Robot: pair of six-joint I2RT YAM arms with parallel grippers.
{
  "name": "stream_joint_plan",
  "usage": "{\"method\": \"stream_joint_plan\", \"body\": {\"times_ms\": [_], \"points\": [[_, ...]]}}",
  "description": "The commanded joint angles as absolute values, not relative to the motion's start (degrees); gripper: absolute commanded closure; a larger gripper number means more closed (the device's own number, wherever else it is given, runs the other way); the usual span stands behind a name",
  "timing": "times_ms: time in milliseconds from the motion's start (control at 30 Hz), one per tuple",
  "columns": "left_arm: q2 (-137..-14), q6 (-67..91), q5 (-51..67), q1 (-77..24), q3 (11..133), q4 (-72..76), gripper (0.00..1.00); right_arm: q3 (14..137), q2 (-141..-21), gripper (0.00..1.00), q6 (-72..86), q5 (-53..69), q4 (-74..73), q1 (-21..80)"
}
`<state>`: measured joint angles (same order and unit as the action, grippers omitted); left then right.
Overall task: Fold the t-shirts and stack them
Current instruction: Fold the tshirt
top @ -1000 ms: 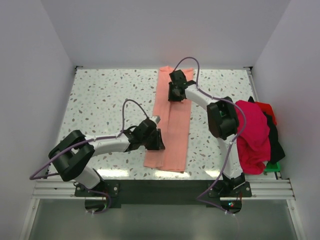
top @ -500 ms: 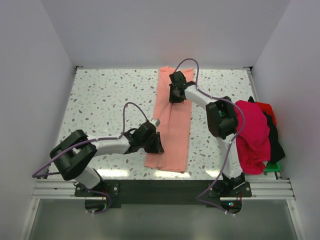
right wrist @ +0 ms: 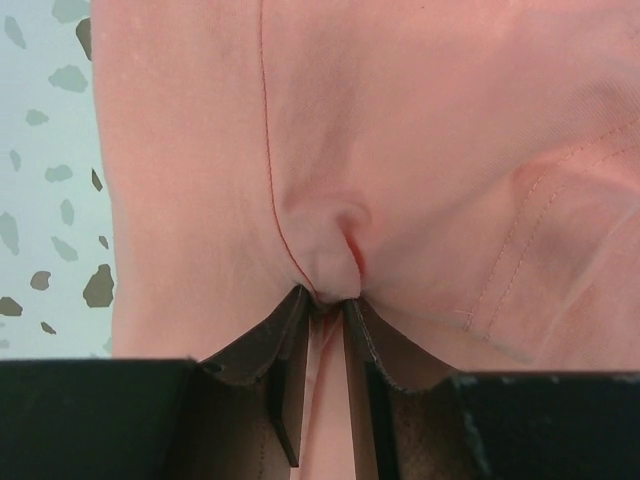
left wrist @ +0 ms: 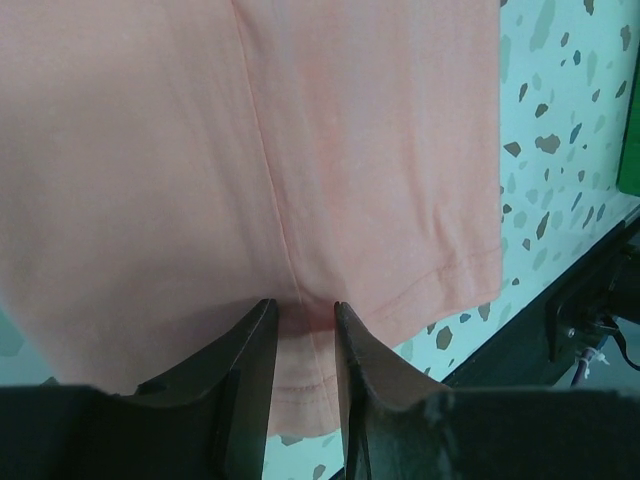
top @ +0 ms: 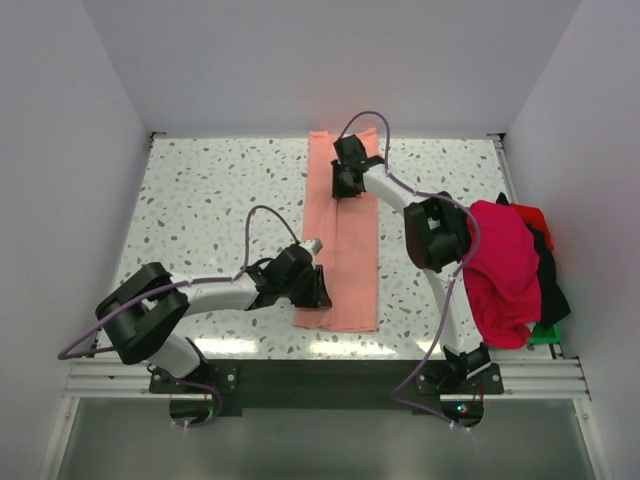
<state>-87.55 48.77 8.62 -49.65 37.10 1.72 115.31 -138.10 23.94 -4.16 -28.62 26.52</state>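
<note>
Overhead view: the salmon-pink t-shirt (top: 338, 250) is laid as a long folded strip mid-surface (top: 210, 200), with the remaining t-shirts (top: 505, 265) heaped at the right edge. Only the wrist views show the fingertips: the left hand's are parted over the cloth near the hem, a pucker is pinched by the right hand (right wrist: 325, 310) (far end). The green tray (top: 545, 333) is mostly hidden beneath the heap.

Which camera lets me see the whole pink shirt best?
The top external view: it shows the pink t-shirt end to end, lying as a long folded strip on the table. The left wrist view shows only its near hem end. The right wrist view shows only a close-up bunched patch.
</note>
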Motion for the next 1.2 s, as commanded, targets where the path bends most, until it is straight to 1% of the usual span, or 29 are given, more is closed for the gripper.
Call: {"method": "stream_joint_plan", "body": {"times_ms": [0, 267, 533, 633, 700, 833, 867, 933, 967, 1067, 1133, 1167], "points": [[-84.99, 46.76, 10.63, -50.19, 38.58, 1.06, 0.66, 116.98, -139.48, 0.75, 22.5, -2.11, -28.56, 26.1], [-86.92, 46.49, 12.48, -52.73, 39.29, 2.54, 0.73, 117.6, -139.22, 0.75, 22.76, -1.67, -28.91, 26.1], [-90.52, 51.06, 13.45, -54.93, 34.63, 7.73, 0.74, 118.74, -139.48, 0.74, 22.41, -0.97, -29.18, 26.1], [-90.0, 51.94, 12.4, -55.2, 33.66, 8.26, 0.74, 119.88, -140.09, 0.74, 22.32, -0.09, -29.7, 26.1], [-89.3, 51.86, 12.13, -55.11, 34.1, 7.91, 0.73, 121.02, -140.27, 0.71, 22.15, -0.17, -30.06, 26.19], [-85.88, 49.05, 10.29, -54.93, 37.87, 3.96, 0.67, 121.12, -138.08, 0.62, 22.24, 1.49, -30.76, 26.02], [-85.09, 48.7, 9.41, -54.58, 38.58, 2.65, 0.64, 120.85, -136.25, 0.53, 22.32, 1.84, -30.85, 26.1], [-82.55, 47.38, 8.62, -54.14, 40.69, 1.5, 0.61, 120.85, -134.13, 0.46, 22.5, 2.28, -31.63, 25.75], [-81.75, 46.94, 8.44, -53.53, 41.3, 0.36, 0.58, 120.68, -131.95, 0.38, 22.76, 2.72, -31.9, 25.58], [-78.58, 46.06, 8.26, -51.86, 42.89, -2.45, 0.55, 119.27, -126.5, 0.28, 23.9, 3.69, -32.96, 24.44], [-76.3, 46.14, 7.74, -50.98, 43.5, -4.12, 0.55, 117.17, -123.41, 0.27, 25.22, 3.78, -33.75, 23.82], [-75.42, 46.32, 6.17, -49.93, 43.33, -6.13, 0.55, 113.33, -121.14, 0.27, 25.83, 3.78, -33.66, 23.64]]}}
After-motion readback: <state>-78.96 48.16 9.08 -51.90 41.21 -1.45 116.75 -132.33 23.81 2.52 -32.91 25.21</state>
